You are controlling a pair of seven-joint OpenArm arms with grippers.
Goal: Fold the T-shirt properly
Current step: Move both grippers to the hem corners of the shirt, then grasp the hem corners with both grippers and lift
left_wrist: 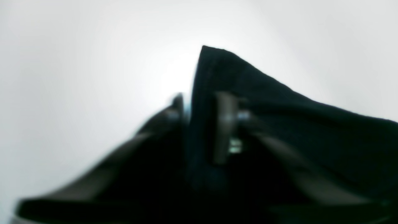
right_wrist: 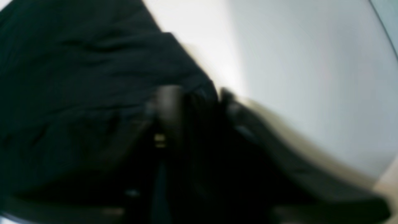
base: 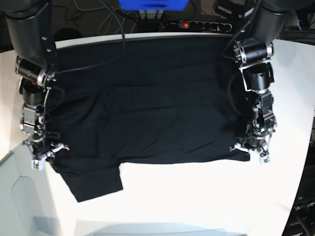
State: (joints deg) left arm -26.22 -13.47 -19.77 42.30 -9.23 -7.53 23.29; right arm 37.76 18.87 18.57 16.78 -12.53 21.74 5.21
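Left wrist view, blurry: left claw (left_wrist: 203,107) has its two fingers closing onto a raised peak of the black T-shirt (left_wrist: 279,124), cloth between them, white counter (left_wrist: 77,77) behind. Right wrist view, also blurred: right claw (right_wrist: 196,102) is closing down on a bunched edge of the T-shirt (right_wrist: 77,77), which fills the left side, pale counter (right_wrist: 295,77) to the right. Base view: T-shirt (base: 147,103) lies spread flat across the white counter (base: 197,196), plain black side up, one sleeve (base: 96,182) sticking out at the near left. Left claw (base: 251,149) sits at the shirt's near right corner, right claw (base: 47,155) at the near left edge, both closing on fabric.
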